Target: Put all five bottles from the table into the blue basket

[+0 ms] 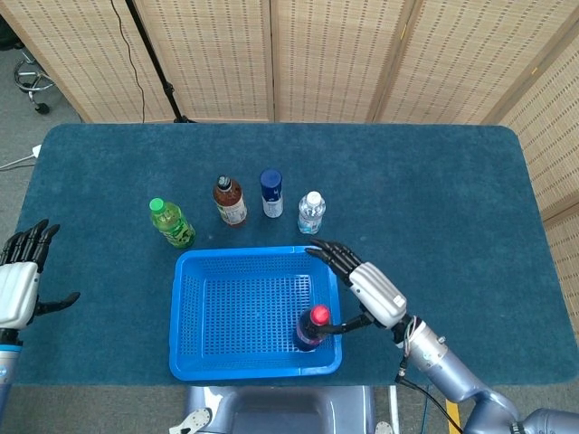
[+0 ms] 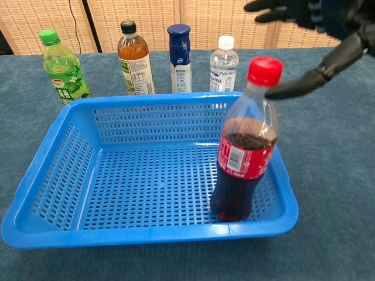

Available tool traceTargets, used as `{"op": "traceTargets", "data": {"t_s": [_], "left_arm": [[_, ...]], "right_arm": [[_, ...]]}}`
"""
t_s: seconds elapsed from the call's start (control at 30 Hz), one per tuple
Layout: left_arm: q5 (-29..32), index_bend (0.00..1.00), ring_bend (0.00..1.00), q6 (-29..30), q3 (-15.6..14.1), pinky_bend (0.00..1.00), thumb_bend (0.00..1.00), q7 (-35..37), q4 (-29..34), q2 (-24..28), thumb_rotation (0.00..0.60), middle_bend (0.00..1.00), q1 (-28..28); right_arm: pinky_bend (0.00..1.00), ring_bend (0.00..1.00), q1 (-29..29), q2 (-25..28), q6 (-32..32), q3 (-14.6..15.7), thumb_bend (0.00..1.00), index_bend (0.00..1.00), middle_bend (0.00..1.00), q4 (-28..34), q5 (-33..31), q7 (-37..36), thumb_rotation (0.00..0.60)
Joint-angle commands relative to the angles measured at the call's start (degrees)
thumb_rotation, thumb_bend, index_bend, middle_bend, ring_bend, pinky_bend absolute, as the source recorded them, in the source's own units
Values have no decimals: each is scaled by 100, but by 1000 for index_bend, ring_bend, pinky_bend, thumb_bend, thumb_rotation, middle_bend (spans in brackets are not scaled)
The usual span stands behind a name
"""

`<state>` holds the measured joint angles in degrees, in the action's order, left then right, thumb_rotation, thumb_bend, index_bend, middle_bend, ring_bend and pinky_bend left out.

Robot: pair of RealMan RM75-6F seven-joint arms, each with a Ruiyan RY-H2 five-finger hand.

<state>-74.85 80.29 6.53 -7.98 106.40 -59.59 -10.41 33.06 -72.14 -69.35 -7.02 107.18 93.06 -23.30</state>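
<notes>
Basket: we see the blue basket [image 1: 255, 312] near the bench's [image 1: 434, 199] front edge, with one red-capped cola bottle [image 2: 243, 149] standing upright in its front right corner.
Right robot hand: our right robot hand [image 1: 362, 280] is spread wide beside the cola cap, holding nothing.
Left robot hand: our left robot hand [image 1: 20, 276] hangs at the bench's left edge, fingers apart and empty.
Waiting: the green bottle [image 1: 170, 222], brown tea bottle [image 1: 229, 201], dark blue bottle [image 1: 271, 193] and clear water bottle [image 1: 311, 212] stand in a row behind the basket.
Progress: we judge one bottle delivered, four left.
</notes>
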Motion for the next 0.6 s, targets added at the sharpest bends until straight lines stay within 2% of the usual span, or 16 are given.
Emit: {"op": "traceTargets", "data": {"t_s": [0.03,0.17,0.27,0.43,0.6], "left_arm": [[-28,0,0,27,-2,0,0,43,1,18,600,0,19],[-50,0,0,43,-6,0,0,74,-10,25,600,0,31],[-65,0,0,29,-14,0,0,73,-11,29,600,0,27],[-74,0,0,37,-13,0,0,73,-9,27,600,0,30],[-10,0,0,22,10,0,0,55,-9,22,600,0,22]], "right_arm": [[0,0,-56,193,-190,-442,0,0,0,59,-518,253,600],[0,0,28,255,-51,-780,0,0,0,-218,-1139,196,600],[0,0,163,187,311,-914,0,0,0,-618,-1635,81,600],[0,0,431,-88,969,-950,0,0,0,-1390,-2133,-31,600],[0,0,640,-425,1391,-920,0,0,0,-1959,-2196,-241,600]]}}
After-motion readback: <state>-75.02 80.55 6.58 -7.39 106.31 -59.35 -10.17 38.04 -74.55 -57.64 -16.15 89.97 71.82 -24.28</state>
